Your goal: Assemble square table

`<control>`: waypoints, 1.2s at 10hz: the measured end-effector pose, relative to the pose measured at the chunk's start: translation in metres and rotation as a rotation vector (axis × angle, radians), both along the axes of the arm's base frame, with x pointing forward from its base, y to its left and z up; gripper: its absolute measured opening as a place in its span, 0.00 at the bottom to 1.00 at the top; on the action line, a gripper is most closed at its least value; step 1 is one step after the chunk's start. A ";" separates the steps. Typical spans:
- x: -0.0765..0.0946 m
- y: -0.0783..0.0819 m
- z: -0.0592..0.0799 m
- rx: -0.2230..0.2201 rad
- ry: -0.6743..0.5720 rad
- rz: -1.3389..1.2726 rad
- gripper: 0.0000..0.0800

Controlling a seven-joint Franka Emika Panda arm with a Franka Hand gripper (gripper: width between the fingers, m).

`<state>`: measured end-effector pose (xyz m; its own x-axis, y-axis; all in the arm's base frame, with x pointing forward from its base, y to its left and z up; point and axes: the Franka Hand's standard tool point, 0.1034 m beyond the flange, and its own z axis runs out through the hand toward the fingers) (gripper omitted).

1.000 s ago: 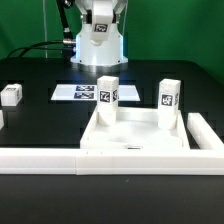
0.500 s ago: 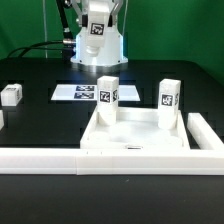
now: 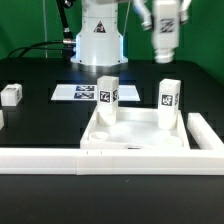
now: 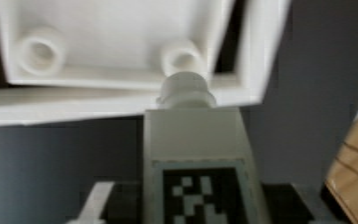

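The square table's white top (image 3: pixel 135 133) lies tray-side up, and two tagged white legs (image 3: pixel 107 95) (image 3: pixel 168 100) stand upright in its far corner sockets. My gripper (image 3: pixel 160 30) hangs high above the top's near corner on the exterior view's right, shut on a third tagged leg (image 3: pixel 165 15). In the wrist view that leg (image 4: pixel 194 140) runs out between my fingers (image 4: pixel 108 195). Its peg end points toward the tabletop (image 4: pixel 105 80), near an open round socket (image 4: pixel 185 52). Another loose leg (image 3: pixel 11 95) lies at the exterior view's left.
The marker board (image 3: pixel 80 93) lies flat behind the tabletop. A long white L-shaped rail (image 3: pixel 90 158) runs along the front and up the exterior view's right side (image 3: pixel 205 133). The robot base (image 3: pixel 97 45) stands at the back.
The gripper, still holding the leg, has swung from in front of the robot base to the exterior view's right. It now hangs above the tabletop's near right corner.
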<state>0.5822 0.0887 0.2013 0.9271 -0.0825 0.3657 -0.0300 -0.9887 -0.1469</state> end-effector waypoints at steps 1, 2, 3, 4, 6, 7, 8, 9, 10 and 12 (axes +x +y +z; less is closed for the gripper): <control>0.000 -0.007 -0.003 -0.026 -0.060 0.032 0.36; -0.005 -0.009 -0.008 -0.021 -0.035 0.021 0.36; -0.004 -0.007 -0.007 -0.020 -0.038 0.023 0.36; -0.004 -0.007 -0.008 -0.021 -0.036 0.024 0.36; -0.001 0.006 -0.032 -0.042 -0.036 0.039 0.36; 0.014 0.013 -0.048 -0.053 -0.031 0.059 0.36; 0.029 0.011 -0.063 -0.057 -0.037 0.060 0.36; 0.034 0.006 -0.078 -0.063 -0.055 0.064 0.36; 0.033 0.007 -0.087 -0.062 -0.063 0.060 0.36; 0.033 0.008 -0.087 -0.062 -0.059 0.063 0.36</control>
<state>0.6149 0.0965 0.1139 0.9066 -0.0001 0.4221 0.0393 -0.9956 -0.0847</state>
